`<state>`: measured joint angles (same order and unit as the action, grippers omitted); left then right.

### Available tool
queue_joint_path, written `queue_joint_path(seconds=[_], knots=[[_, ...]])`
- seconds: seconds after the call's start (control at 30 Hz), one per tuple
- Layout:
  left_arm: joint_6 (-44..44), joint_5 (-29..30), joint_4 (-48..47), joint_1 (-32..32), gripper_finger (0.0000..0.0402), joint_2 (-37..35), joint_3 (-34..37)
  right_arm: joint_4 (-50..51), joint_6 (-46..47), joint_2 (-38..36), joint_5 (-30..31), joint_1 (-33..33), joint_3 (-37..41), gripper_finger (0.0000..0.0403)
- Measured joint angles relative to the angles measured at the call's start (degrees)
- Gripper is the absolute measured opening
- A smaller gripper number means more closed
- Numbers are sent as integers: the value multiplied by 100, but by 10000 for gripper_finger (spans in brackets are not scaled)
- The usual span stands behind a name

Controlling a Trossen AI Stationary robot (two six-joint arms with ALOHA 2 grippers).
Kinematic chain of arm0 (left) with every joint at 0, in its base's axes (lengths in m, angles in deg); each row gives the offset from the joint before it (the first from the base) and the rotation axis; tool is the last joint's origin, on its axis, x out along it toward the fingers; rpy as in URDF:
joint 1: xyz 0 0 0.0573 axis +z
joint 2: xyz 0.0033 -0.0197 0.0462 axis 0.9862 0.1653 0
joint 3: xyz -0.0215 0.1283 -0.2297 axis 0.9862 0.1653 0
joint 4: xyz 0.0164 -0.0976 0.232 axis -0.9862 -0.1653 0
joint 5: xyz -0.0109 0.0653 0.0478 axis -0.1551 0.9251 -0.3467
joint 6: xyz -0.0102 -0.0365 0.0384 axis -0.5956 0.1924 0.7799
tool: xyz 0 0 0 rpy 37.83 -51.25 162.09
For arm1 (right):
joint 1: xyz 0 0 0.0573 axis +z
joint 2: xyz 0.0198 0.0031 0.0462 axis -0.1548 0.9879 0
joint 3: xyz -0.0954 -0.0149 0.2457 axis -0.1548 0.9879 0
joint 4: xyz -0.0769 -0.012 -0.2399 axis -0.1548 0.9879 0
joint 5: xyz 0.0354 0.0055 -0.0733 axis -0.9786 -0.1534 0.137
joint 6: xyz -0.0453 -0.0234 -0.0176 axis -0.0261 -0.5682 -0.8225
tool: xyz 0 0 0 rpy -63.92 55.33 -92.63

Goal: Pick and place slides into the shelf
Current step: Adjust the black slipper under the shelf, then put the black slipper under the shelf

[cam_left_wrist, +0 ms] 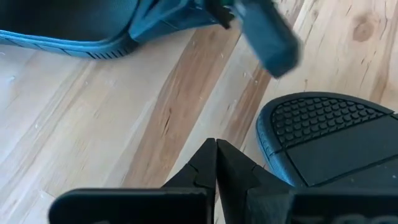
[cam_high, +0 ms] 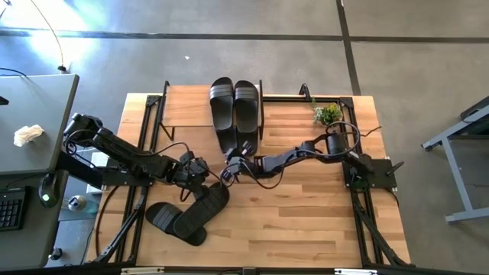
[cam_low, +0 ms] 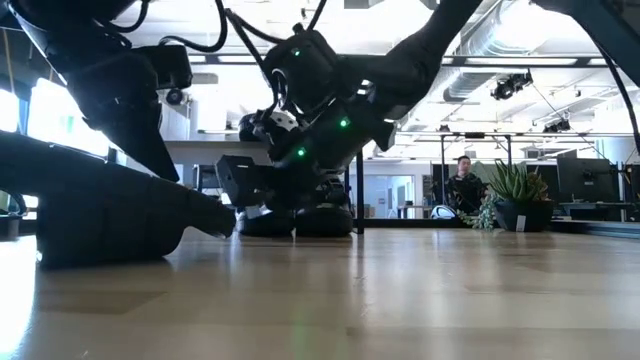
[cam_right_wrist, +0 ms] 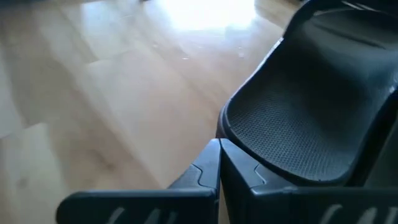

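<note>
While both arms lean in over the middle of the table [cam_high: 306, 221], a loose heap of slides [cam_high: 191, 215] lies just beside the left gripper [cam_high: 205, 173], toward the near edge. Two more slides [cam_high: 234, 105] sit side by side on the shelf [cam_high: 187, 107] at the far edge, with the right gripper [cam_high: 229, 173] close to their heels. Both grippers are clenched and grasp nothing. The heap holds two slides.
</note>
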<state>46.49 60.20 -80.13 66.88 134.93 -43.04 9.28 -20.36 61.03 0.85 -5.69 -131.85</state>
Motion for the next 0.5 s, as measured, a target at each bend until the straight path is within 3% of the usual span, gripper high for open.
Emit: queue_joint_path(seconds=[0.5], knots=[[-15, 15, 2, 0, 0, 0, 0, 59, 163, -4, -333, -62, -2, 0]])
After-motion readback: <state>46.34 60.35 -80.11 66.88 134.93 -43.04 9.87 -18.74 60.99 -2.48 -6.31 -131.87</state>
